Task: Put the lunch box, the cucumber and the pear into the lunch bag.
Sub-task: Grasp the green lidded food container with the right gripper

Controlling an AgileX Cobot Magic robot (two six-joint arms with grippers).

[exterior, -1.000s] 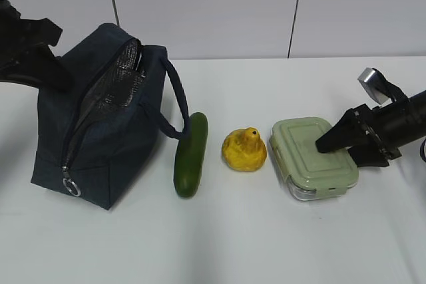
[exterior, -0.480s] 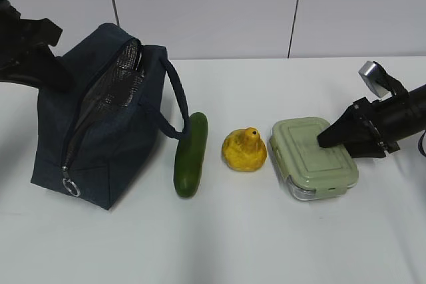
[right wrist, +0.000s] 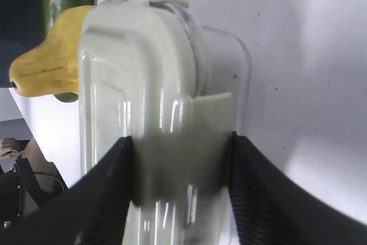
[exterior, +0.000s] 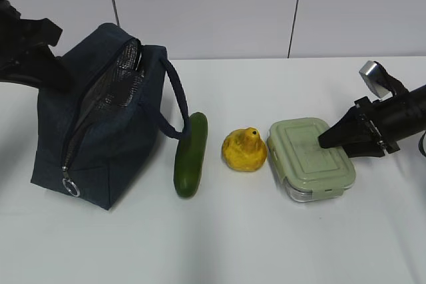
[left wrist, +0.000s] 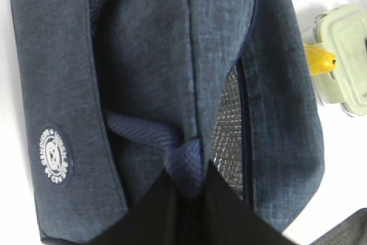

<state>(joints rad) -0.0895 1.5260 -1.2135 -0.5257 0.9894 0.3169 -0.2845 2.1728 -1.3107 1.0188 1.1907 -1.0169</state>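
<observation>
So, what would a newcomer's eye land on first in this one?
Probably the big navy lunch bag at the left, unzipped to its silvery lining, with the left gripper pinching its fabric. Next, the row on the white table: cucumber, yellow pear and green-lidded lunch box, which the right gripper straddles at its right end.

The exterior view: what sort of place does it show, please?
Probably a laboratory test bench, not a kitchen: a bare white table, plain white panelled wall, and black robot arms at both edges, the right pincer at a sage-green-lidded clear glass lunch box.
</observation>
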